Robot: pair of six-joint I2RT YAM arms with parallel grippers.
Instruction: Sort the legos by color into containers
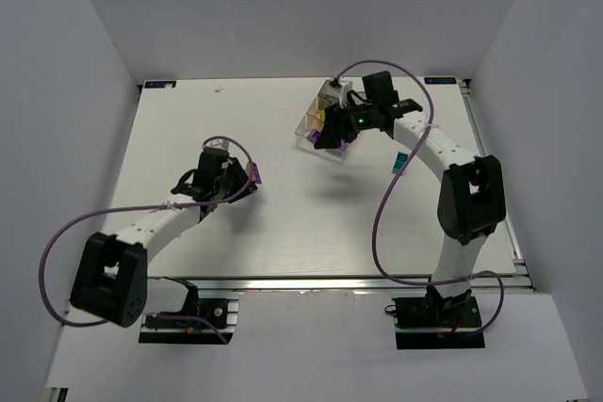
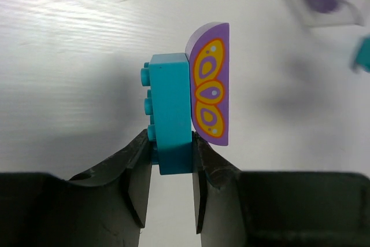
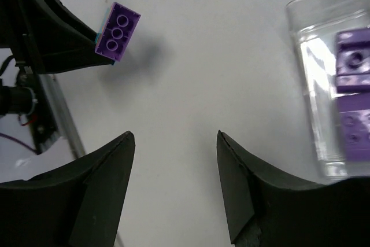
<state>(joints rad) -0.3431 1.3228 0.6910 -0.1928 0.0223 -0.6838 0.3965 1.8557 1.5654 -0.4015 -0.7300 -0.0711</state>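
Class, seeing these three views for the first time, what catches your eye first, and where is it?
The left gripper is shut on a teal brick with a purple butterfly-printed piece stuck to its side, in the left half of the scene. Toward the far side, the right gripper hangs open beside the clear tray, where purple bricks already lie.

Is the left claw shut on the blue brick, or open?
Shut. The left claw pinches the blue brick by its sides, with a purple piece stuck on it.
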